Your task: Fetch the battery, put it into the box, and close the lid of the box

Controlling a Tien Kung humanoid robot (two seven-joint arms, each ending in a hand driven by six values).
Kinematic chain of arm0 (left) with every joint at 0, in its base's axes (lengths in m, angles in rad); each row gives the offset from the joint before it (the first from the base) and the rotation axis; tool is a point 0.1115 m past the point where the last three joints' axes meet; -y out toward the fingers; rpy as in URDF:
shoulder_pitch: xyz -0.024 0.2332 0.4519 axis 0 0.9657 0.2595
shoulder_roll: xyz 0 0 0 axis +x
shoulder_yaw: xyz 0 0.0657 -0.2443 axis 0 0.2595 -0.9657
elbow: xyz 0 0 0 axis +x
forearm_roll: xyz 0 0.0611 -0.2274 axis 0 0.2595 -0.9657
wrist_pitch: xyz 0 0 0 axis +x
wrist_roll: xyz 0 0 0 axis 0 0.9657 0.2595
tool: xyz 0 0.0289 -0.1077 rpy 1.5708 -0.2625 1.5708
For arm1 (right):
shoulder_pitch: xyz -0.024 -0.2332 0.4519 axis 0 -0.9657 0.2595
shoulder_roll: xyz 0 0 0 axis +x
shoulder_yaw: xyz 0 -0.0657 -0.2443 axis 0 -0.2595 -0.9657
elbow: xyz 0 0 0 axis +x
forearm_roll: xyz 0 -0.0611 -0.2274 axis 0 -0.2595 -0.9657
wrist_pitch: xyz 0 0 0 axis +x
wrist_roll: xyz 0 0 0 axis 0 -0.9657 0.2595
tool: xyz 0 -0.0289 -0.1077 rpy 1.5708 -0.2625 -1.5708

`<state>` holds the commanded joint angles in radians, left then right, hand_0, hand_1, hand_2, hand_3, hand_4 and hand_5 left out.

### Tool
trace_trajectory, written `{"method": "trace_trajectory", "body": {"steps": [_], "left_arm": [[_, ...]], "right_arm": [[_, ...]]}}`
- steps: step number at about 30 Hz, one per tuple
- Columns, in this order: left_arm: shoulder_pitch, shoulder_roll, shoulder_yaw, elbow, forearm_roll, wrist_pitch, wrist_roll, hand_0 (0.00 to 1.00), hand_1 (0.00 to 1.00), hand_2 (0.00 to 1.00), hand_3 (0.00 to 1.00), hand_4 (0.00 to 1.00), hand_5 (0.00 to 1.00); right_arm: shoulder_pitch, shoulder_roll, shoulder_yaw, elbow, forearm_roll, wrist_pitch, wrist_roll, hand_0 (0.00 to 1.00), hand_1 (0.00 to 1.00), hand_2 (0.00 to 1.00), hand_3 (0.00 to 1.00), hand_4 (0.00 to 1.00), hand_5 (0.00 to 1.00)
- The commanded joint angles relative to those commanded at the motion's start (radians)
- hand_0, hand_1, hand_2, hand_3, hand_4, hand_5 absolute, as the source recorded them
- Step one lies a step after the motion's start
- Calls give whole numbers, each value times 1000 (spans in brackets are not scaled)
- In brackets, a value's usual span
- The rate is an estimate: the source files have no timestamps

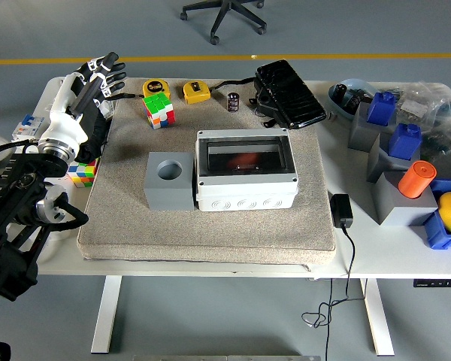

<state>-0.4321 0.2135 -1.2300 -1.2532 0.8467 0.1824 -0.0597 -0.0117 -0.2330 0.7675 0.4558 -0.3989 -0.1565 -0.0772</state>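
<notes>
A small black cylindrical battery (233, 101) stands upright at the far edge of the beige mat (210, 226). The white box (245, 171) sits mid-mat with its dark see-through lid lying flat on top; a reddish shape shows through it. My left hand (99, 73) is at the table's far left corner, well left of the battery and box, with fingers spread and holding nothing. The right arm does not show.
A grey block with a round hole (169, 180) stands left of the box. Two Rubik's cubes (158, 110) (83, 171), two yellow tape measures (196, 92) and a black device (289, 94) lie nearby. A power adapter (340, 210), blue-grey blocks and an orange cylinder (417, 179) crowd the right.
</notes>
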Motion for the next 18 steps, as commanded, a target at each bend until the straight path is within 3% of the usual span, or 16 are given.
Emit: {"method": "trace_trajectory", "body": {"steps": [18], "left_arm": [[25, 2, -21, -4, 11, 9, -3, 723, 700, 699, 671, 940, 550]], "right_arm": [[0, 0, -9, -1, 4, 0, 0, 621, 637, 660, 583, 985, 539]]}}
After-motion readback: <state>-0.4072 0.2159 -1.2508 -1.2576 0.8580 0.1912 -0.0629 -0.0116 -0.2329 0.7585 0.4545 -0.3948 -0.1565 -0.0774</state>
